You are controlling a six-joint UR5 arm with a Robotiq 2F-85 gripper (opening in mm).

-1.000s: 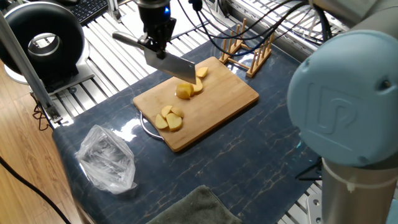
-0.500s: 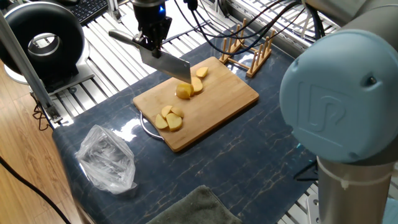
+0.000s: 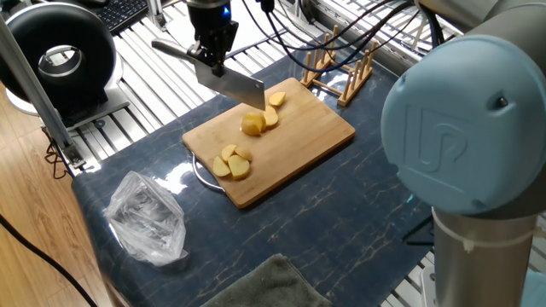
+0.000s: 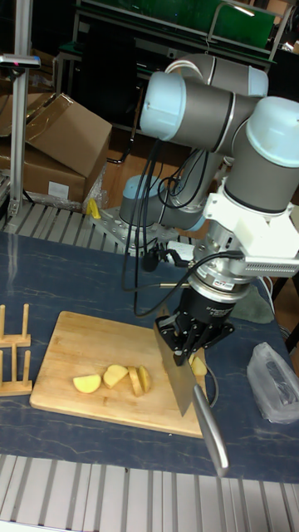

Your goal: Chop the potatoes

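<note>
A crumpled clear plastic bag (image 3: 145,217) lies near the left edge of the dark blue marbled bench (image 3: 341,222), and a grey-green cloth (image 3: 264,286) sits at the bench's front edge. The black two-finger gripper (image 3: 209,55) hangs over the back left side of the rectangular bamboo cutting board (image 3: 303,141), its fingers (image 4: 184,343) closed on the top edge of a broad steel cleaver (image 3: 229,83). The blade tilts down above the board, just beside the potatoes. The pale-yellow potato pieces (image 3: 252,124) lie on the board in two clusters: a rounded half with wedges near the board's middle and back edge, and several slices (image 3: 231,162) near its front left corner. A wooden slotted rack (image 3: 339,72) stands at the bench's back edge, just beyond the board's far corner.
</note>
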